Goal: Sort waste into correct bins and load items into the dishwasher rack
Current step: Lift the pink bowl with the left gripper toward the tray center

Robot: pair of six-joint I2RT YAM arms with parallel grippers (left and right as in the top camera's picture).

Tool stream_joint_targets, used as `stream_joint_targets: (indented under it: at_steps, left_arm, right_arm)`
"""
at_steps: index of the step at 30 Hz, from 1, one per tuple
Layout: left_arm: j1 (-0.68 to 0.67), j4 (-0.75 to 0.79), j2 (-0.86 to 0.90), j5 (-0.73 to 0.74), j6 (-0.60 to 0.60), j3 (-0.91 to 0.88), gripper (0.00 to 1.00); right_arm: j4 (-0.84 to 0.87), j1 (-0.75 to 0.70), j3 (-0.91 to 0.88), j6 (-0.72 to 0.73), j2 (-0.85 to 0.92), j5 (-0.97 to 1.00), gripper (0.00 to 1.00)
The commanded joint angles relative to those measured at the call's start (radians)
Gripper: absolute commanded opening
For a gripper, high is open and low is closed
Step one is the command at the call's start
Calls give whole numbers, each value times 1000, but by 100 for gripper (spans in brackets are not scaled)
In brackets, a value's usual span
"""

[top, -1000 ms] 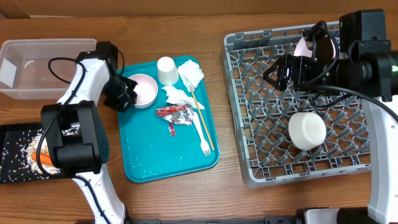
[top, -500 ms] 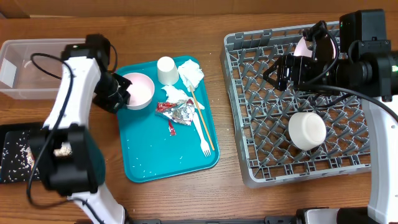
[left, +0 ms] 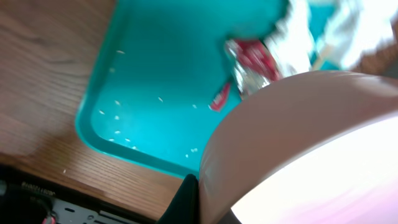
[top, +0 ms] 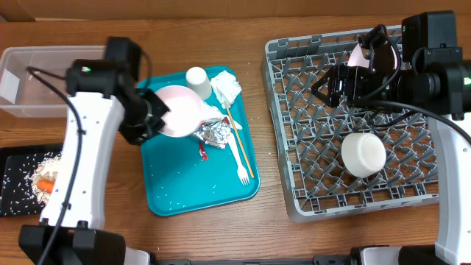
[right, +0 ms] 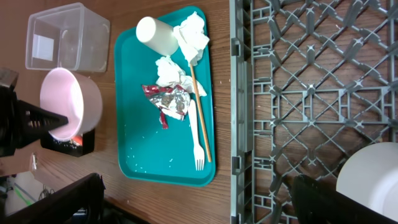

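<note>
Far left of the teal tray point(top: 176, 177), level with its back edge: clear tub point(top: 59, 62). Left of the tray's near half: black tray point(top: 11, 158), strewn with rice point(top: 18, 197) and carrying a pale heap plus an orange carrot point(top: 46, 184). Over the tray's back-left corner: left gripper point(top: 151, 114), clamped tight on the rim of a small pale pink bowl point(top: 180, 109), bowl tilted with its inside showing from above. At the tray's back edge: white cup point(top: 196, 82). Just right of the cup, on the tray: crumpled napkins point(top: 227, 87), one more beside the held bowl. Mid-tray: red-and-silver foil wrapper point(top: 213, 132). Along the tray's right side: wooden chopsticks point(top: 237, 132) and white fork point(top: 240, 163), lying lengthwise, close together. Loose rice grains on the tray's near half. Right of the tray, a strip of table between: grey dishwasher rack point(top: 309, 188), with a second bowl point(top: 363, 154) upside down inside. Farther right still, level with the tray's back edge: right gripper point(top: 329, 87), above the rack, jaws spread wide, nothing between them.
</note>
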Motion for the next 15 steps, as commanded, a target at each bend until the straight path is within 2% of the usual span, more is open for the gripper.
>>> stream_joint_targets:
  at_steps: [1,6,8,10,15]
  left_arm:
    - [-111,12,-15,3,51,18,4]
    - [-231,47,-5,-72,24,18,6]
    - [-248,55,-3,-77,1,18,6]
    - [-254,66,-3,-44,10,18,4]
    - [-264,75,-3,11,60,18,4]
  right_arm:
    - [6,3,19,-6,-6,3,100]
    - [7,3,19,1,-6,1,100]
    - [11,3,19,61,-6,-16,100]
    - [10,3,19,114,-6,-24,100]
    - [16,3,19,134,-4,-28,100]
